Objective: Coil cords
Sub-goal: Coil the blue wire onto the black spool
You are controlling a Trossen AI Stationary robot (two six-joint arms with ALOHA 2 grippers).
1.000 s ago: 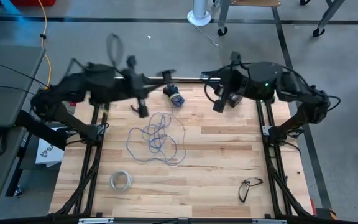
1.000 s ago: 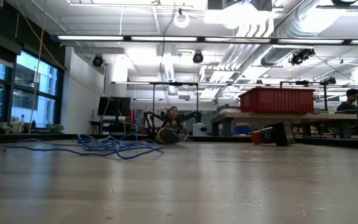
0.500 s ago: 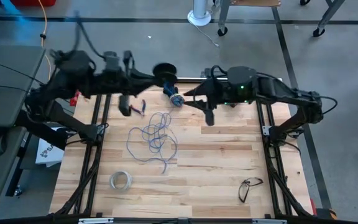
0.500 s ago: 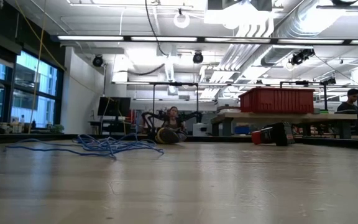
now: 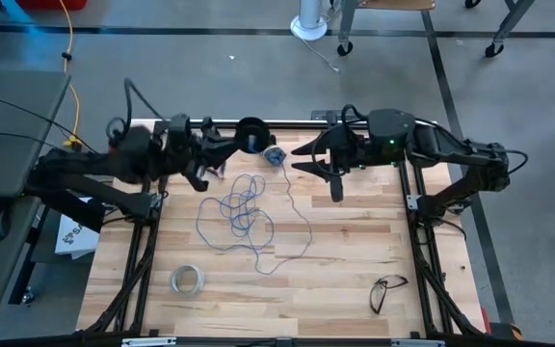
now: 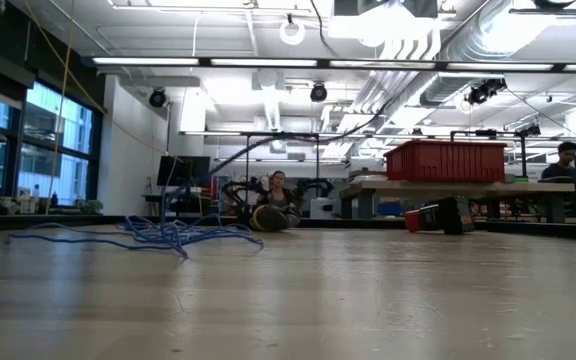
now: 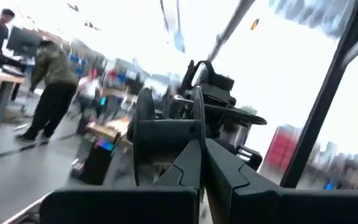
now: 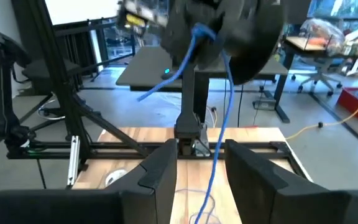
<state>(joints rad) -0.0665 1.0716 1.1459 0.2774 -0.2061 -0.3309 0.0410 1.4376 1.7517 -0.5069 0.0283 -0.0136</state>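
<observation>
Left gripper (image 5: 242, 138) clamps spool (image 5: 251, 133) at table's (image 5: 355, 241) far edge. Right gripper (image 5: 308, 159) now part-open short of wire (image 5: 244, 214); winding ready.

Wooden table (image 5: 355, 251): tangled blue wire (image 5: 244, 217) below left gripper (image 5: 222, 159) (loosely heaped); tape ring (image 5: 187, 280), eyeglasses (image 5: 386, 290) further out.
</observation>
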